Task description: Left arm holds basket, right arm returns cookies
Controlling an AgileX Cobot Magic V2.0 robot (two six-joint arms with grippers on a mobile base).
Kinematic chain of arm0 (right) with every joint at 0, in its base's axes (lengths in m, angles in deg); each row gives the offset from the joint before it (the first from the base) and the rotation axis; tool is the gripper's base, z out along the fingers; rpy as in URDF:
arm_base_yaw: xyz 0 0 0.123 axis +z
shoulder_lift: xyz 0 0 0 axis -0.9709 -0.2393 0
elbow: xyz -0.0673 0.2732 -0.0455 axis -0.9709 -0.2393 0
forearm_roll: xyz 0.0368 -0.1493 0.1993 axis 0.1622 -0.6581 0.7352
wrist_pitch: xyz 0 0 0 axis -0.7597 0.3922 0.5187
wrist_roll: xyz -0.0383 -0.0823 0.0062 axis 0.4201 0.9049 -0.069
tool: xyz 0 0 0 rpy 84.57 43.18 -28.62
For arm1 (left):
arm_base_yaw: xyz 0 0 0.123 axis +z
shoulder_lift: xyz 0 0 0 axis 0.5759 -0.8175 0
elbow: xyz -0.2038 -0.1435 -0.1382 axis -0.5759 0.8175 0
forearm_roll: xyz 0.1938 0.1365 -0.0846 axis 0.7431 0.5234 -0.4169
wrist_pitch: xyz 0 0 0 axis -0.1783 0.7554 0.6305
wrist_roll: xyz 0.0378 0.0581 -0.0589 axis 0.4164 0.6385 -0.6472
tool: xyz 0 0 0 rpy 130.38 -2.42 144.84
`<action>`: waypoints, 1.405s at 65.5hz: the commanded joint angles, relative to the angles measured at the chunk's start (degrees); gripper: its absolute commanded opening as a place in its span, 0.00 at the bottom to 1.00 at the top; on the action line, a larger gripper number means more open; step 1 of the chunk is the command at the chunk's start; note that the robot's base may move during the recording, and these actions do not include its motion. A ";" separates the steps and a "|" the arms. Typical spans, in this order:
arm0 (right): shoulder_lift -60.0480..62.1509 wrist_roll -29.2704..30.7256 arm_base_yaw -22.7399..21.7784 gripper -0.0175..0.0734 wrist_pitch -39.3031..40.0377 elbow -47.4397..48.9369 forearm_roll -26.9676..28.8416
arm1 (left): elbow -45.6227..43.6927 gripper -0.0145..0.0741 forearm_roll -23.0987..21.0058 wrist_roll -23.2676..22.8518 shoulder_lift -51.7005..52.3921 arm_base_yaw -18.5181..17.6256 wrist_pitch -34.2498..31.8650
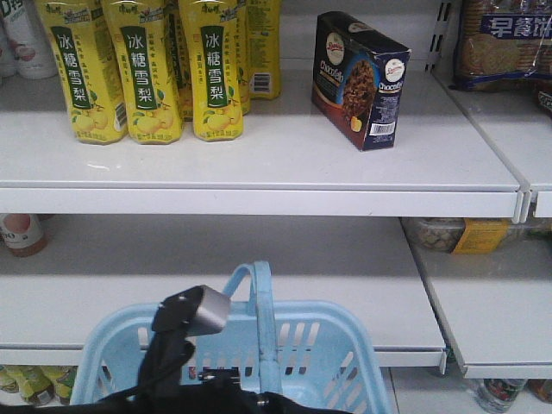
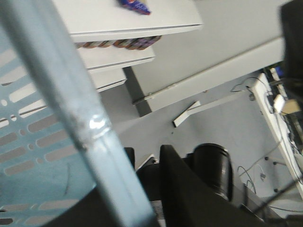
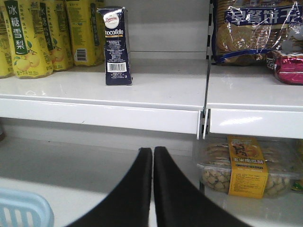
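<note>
Cookie box point(image 1: 360, 79) already standing upright on top shelf point(image 1: 259, 164), right of yellow bottles point(image 1: 147, 69). Right gripper point(image 3: 152, 156) fingers pressed together, holding nothing. You're holding R arm still, clear of shelf lip. Left gripper point(image 1: 194, 312) at basket point(image 1: 336, 362) handle; grip can't tell. Keep basket level.

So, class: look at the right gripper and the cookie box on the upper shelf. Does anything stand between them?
Nothing visible does. The right gripper, fingers together, sits below and in front of the upper shelf; the cookies stand upright there, apart from the yellow bottles, with open shelf in front.
</note>
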 commanded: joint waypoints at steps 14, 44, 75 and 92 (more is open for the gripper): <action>-0.58 0.58 -0.08 0.18 3.68 1.44 -1.43 | -1.87 0.16 18.08 0.31 23.34 -2.33 2.20; -0.58 0.58 -0.08 0.18 3.68 1.44 -1.43 | -1.24 0.16 69.98 -30.68 57.95 8.66 10.49; -0.58 0.58 -0.13 0.18 3.64 1.44 -1.43 | 13.80 0.16 84.60 -30.48 69.49 46.41 9.49; -0.58 0.58 -0.13 0.18 3.64 1.44 -1.43 | 19.52 0.16 84.60 -30.48 69.49 61.36 5.10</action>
